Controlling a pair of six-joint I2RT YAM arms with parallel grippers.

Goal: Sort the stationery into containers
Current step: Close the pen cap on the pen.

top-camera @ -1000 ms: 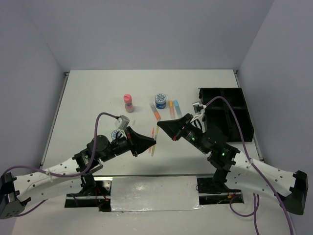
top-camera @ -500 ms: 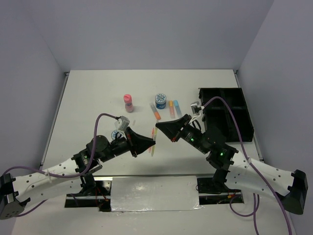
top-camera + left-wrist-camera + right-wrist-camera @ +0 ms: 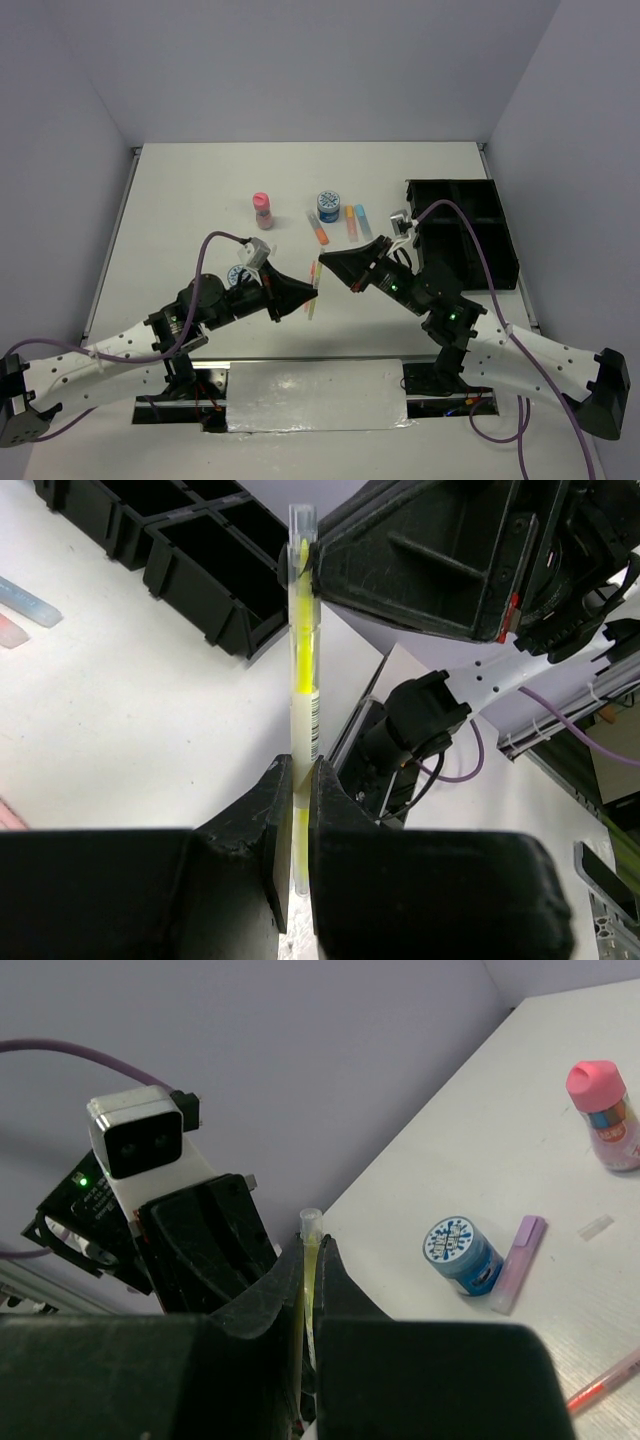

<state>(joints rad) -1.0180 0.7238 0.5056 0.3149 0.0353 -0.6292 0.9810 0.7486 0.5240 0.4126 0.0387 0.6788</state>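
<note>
Both arms meet over the middle of the counter (image 3: 190, 190), each on the same thin yellow pen (image 3: 300, 670). Left end effector (image 3: 299, 772) is clamped on the pen's lower part, and a short stub sticks out past the fingers toward the wrist camera. Right end effector (image 3: 312, 1248) is closed tight on the pen's other end, with the clear cap tip poking just above its fingers. The pen is lifted off the counter, bridging the two tips, and in the top view it sits near the front centre. Black organiser tray (image 3: 455, 184) stands at the right edge, well apart from the pen; its visible compartments look dark and I can't tell the contents. Pink bottle (image 3: 262, 208) stands upright at back left-centre. Blue-white tub (image 3: 328, 206) is to its right, with the orange marker (image 3: 351, 220) and blue marker (image 3: 364, 220) lying side by side just beside it. Second tub (image 3: 460, 1252) is by the left arm, with the purple marker (image 3: 517, 1260) right against it. Thin orange pen (image 3: 600, 1386) lies flat on the counter.
</note>
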